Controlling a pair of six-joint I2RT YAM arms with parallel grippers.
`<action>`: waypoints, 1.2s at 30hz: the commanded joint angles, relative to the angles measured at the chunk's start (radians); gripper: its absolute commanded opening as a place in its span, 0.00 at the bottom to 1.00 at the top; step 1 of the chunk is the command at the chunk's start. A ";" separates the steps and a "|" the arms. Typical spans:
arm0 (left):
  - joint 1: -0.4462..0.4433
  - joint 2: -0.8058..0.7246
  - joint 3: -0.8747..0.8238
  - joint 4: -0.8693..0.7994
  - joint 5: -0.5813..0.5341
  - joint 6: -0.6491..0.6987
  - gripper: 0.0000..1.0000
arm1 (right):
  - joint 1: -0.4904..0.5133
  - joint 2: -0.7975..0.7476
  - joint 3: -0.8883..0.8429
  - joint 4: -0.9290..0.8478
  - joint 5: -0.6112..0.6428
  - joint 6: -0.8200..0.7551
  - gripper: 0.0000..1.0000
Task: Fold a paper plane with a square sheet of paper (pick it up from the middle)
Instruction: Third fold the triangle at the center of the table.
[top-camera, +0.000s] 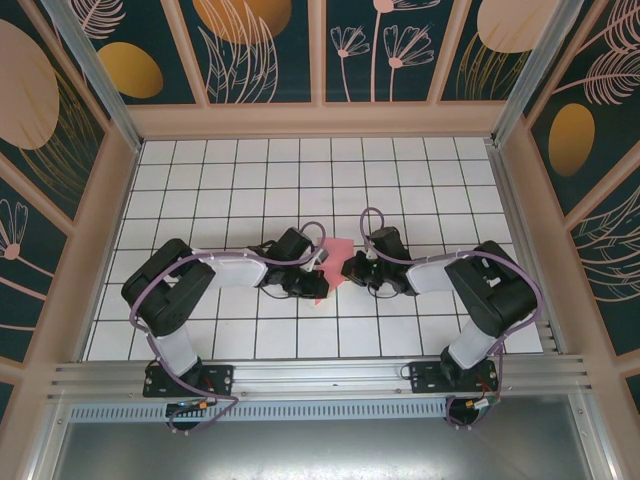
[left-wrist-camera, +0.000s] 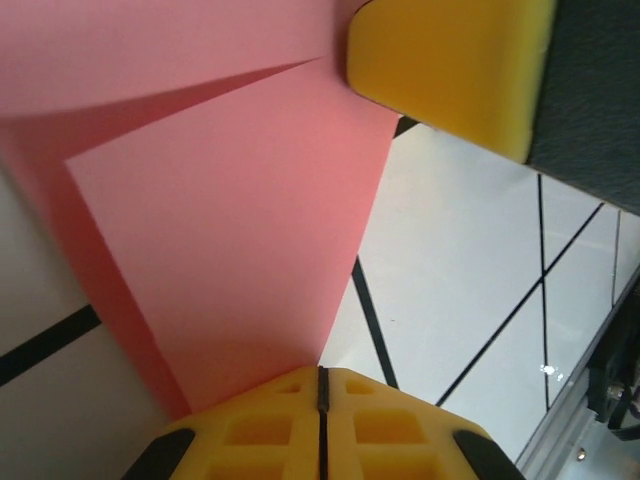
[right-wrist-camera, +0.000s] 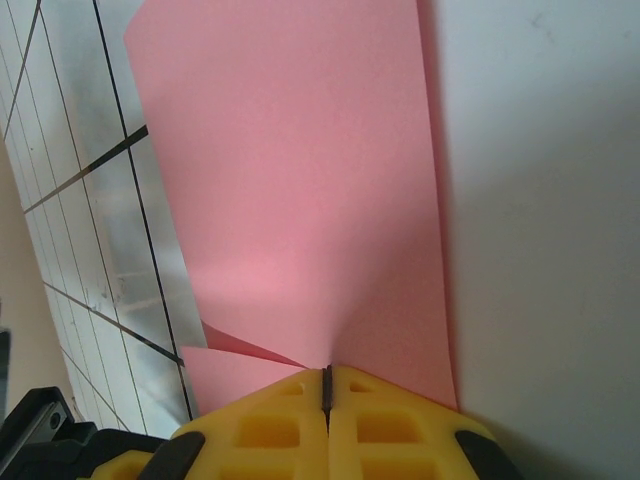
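Bent at the elbows and reaching inward over the middle of the table (top-camera: 250, 180), with the left gripper (left-wrist-camera: 320, 388) and right gripper (right-wrist-camera: 327, 388) almost nose to nose, both clenched on the paper (top-camera: 338, 250). Pinched there between the 2 claws: salmon-pink, smooth, with 1 flap folded over along a slanting crease in the left wrist view. Seen from the right wrist, stretching lengthwise straight away from the fingertips (right-wrist-camera: 380, 420); from above, too small to tell which way any tip points.

Both wrist views cut the square sheet of paper (left-wrist-camera: 230, 230) off at their top edges.
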 joint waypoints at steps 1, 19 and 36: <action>-0.005 0.014 -0.002 -0.038 -0.029 0.030 0.10 | 0.005 0.033 0.004 -0.081 0.051 -0.029 0.07; -0.005 -0.042 -0.090 -0.038 -0.055 0.031 0.09 | 0.002 0.056 0.028 -0.148 0.088 -0.061 0.06; -0.004 -0.129 -0.153 -0.121 -0.093 0.069 0.08 | 0.003 0.063 0.025 -0.171 0.107 -0.061 0.05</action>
